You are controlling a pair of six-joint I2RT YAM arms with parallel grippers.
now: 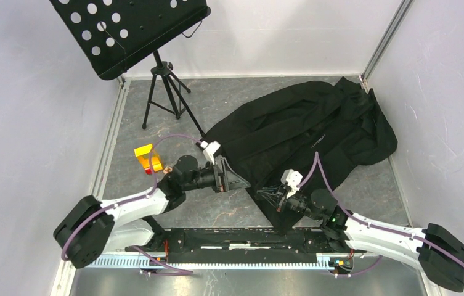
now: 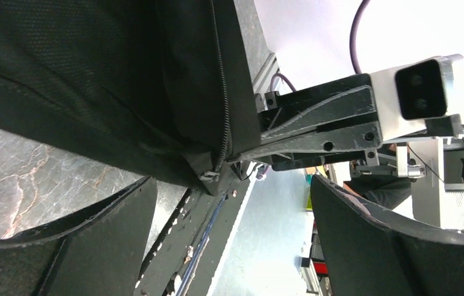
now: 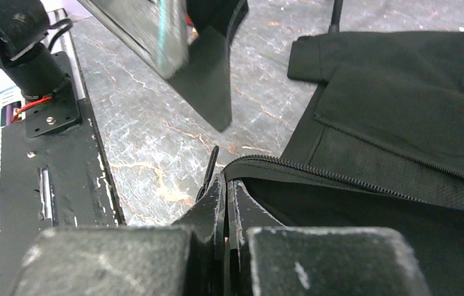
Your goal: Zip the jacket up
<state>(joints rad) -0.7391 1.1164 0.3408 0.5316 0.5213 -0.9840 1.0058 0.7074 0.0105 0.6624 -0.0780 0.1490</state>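
Jacket (image 1: 315, 129), black and long-sleeved, is lying crumpled across the right half of the grey marbled desk (image 1: 229, 98), its far end bunching into the far right corner and its near hem reaching almost to the black base plate (image 1: 235, 237) where the arms are bolted. A black perforated music stand (image 1: 127, 31) is standing on its tripod (image 1: 167, 92) at the far left, one leg reaching to the jacket's edge. The left arm is stretching in from the near left, its left tool (image 1: 236, 177) lying on its side just beside the jacket's left edge; that tool is gaping fully, and in its own wrist view its two dark fingers (image 2: 93, 240) are framing the hem corner without touching it. The right arm is reaching in from the near right; the right tool (image 1: 272, 196) is sitting at the near hem, clenched tight on the jacket's edge right where the front zip (image 3: 340, 179) is starting, its fingers (image 3: 217, 203) pressing flat together with the teeth running away from them to the right. A second, finer zip line (image 3: 402, 154) is crossing the panel above it. A small yellow and red block (image 1: 148, 158) is sitting on the desk near the left arm's elbow; tiny white lettering (image 1: 318, 140) is showing on the chest; a thin black tab (image 3: 209, 166) is sticking up just beside the right fingertips, too small for me to say what it is.
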